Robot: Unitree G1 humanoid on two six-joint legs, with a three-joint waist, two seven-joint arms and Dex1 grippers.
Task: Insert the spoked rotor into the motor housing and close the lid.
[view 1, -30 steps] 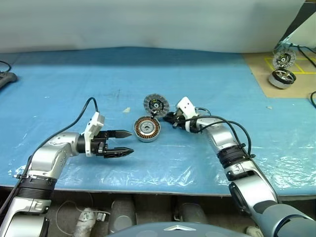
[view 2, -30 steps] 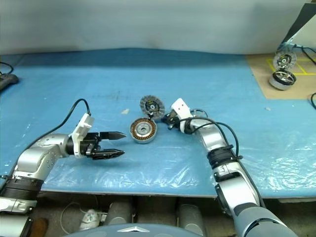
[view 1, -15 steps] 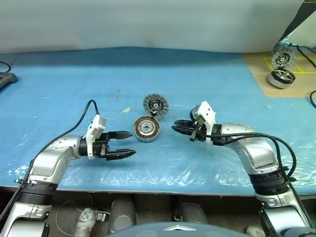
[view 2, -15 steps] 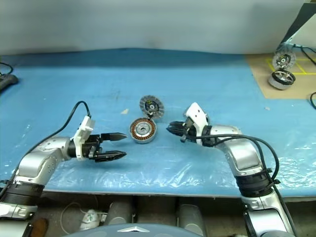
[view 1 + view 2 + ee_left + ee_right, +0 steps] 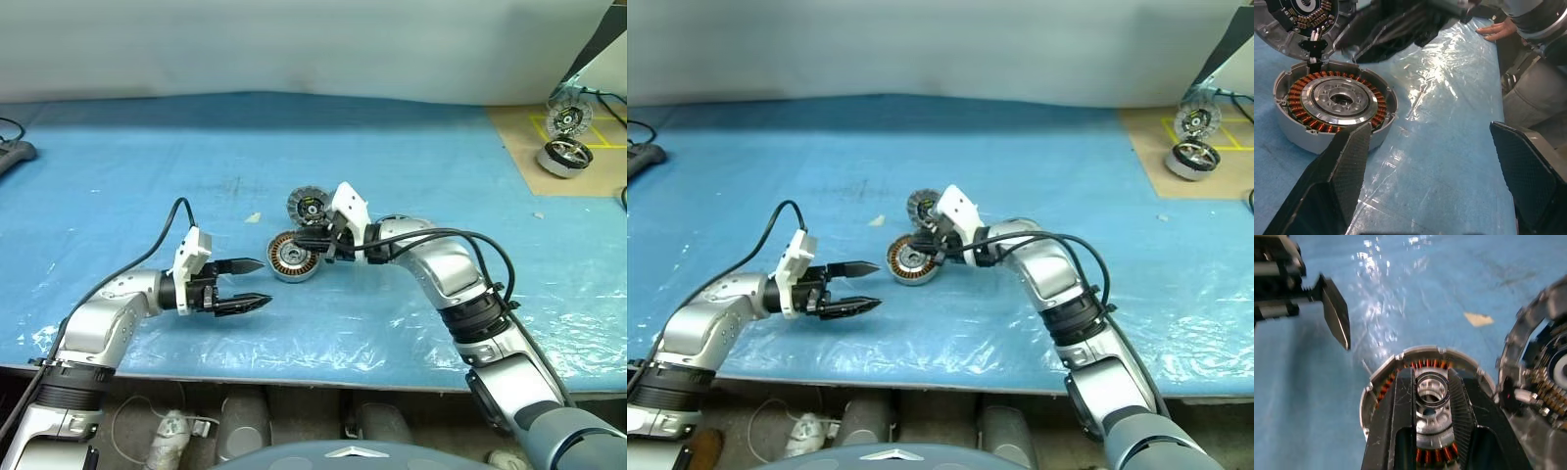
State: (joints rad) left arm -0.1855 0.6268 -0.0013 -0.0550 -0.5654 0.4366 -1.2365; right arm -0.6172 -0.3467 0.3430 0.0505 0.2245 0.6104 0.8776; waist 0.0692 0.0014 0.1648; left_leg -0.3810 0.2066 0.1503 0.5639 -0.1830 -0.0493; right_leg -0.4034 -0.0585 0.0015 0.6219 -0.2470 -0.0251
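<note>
The motor housing (image 5: 291, 258) lies open on the blue table, copper windings ringing a silver hub (image 5: 1334, 105). Its lid (image 5: 310, 205) stands tilted up at the far rim, inner face showing (image 5: 1303, 19). My right gripper (image 5: 302, 241) reaches in from the right, low over the housing. Its fingers are narrowly apart, and the hub shows through the gap (image 5: 1431, 374). Whether they touch the hub I cannot tell. My left gripper (image 5: 263, 283) hovers open just left of the housing, empty (image 5: 1435, 161). I can just pick out the spoked rotor; it is mostly hidden behind my right forearm.
A second motor with a raised lid (image 5: 562, 157) sits on a brown board at the far right. A small tape scrap (image 5: 253, 217) lies left of the lid. A person's hand (image 5: 1497, 30) rests on the table edge. A black object (image 5: 15, 154) is at the left edge.
My right gripper swung out from beside the lid, then came back left and now lies over the housing. The left gripper has stayed in place, open.
</note>
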